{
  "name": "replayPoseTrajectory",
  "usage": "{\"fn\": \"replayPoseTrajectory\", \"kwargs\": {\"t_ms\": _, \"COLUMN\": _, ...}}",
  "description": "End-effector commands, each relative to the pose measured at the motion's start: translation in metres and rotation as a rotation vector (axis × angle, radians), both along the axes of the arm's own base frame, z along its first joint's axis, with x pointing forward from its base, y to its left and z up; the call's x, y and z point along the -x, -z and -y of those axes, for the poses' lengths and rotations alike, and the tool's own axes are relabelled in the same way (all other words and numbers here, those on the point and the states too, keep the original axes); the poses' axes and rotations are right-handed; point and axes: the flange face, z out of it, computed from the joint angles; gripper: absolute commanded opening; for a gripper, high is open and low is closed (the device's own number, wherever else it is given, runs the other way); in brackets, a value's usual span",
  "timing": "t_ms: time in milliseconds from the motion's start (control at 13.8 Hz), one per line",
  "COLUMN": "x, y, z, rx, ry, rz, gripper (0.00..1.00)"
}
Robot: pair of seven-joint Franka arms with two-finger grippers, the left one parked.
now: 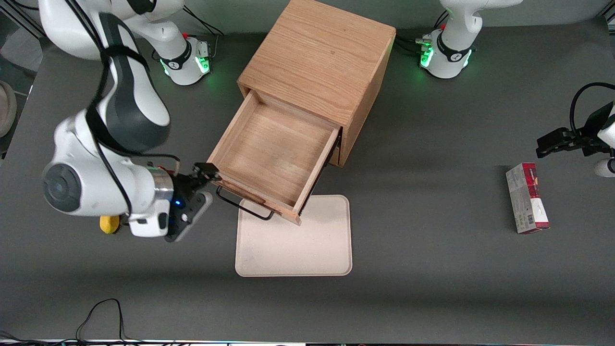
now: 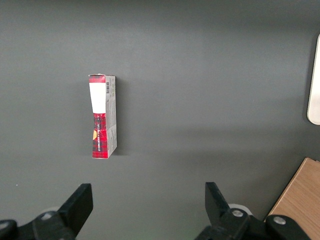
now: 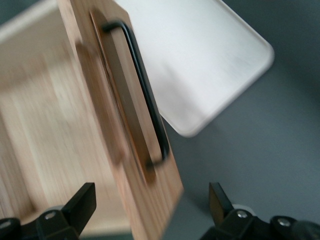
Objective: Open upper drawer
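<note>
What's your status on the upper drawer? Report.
Gripper open, beside the handle. Upper drawer pulled well out, empty. Tray on the table under its front; nothing blocking.

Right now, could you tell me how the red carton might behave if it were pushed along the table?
The carton lies on its narrow side, so it would probably slide, not roll. It looks like thin cardboard, likely light and easily dented. The open pincer is beside the drawer, nowhere near it.

On my desk [image 1: 432, 288] I count one oak cabinet [image 1: 319, 57] with one upper drawer [image 1: 274, 154] pulled out, one black handle [image 1: 242, 204], one beige tray [image 1: 298, 245], one red carton [image 1: 527, 198], one yellow object [image 1: 109, 224]. My gripper [image 1: 204, 175] sits beside the handle, jaws spread.
</note>
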Motion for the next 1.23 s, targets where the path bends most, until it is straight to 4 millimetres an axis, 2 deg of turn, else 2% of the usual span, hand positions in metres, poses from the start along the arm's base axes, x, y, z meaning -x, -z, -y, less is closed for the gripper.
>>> {"fn": "replayPoseTrajectory", "kwargs": {"t_ms": 0, "x": 0.072, "y": -0.027, "z": 0.019, "rx": 0.088, "ry": -0.038, "rz": 0.059, "gripper": 1.0}}
{"fn": "replayPoseTrajectory", "kwargs": {"t_ms": 145, "x": 0.097, "y": -0.032, "z": 0.059, "rx": 0.12, "ry": 0.05, "rz": 0.048, "gripper": 1.0}}
{"fn": "replayPoseTrajectory", "kwargs": {"t_ms": 290, "x": 0.141, "y": -0.041, "z": 0.058, "rx": 0.218, "ry": 0.059, "rz": 0.125, "gripper": 1.0}}
{"fn": "replayPoseTrajectory", "kwargs": {"t_ms": 363, "x": 0.152, "y": -0.039, "z": 0.066, "rx": 0.236, "ry": 0.118, "rz": 0.118, "gripper": 1.0}}
{"fn": "replayPoseTrajectory", "kwargs": {"t_ms": 435, "x": 0.158, "y": -0.041, "z": 0.085, "rx": 0.239, "ry": 0.19, "rz": 0.108, "gripper": 1.0}}
{"fn": "replayPoseTrajectory", "kwargs": {"t_ms": 580, "x": 0.157, "y": -0.044, "z": 0.129, "rx": 0.229, "ry": 0.284, "rz": 0.077, "gripper": 1.0}}
{"fn": "replayPoseTrajectory", "kwargs": {"t_ms": 653, "x": 0.156, "y": -0.049, "z": 0.138, "rx": 0.227, "ry": 0.301, "rz": 0.074, "gripper": 1.0}}
{"fn": "replayPoseTrajectory", "kwargs": {"t_ms": 870, "x": 0.139, "y": -0.067, "z": 0.146, "rx": 0.251, "ry": 0.326, "rz": 0.046, "gripper": 1.0}}
{"fn": "replayPoseTrajectory", "kwargs": {"t_ms": 1161, "x": 0.127, "y": -0.085, "z": 0.177, "rx": 0.251, "ry": 0.401, "rz": 0.045, "gripper": 1.0}}
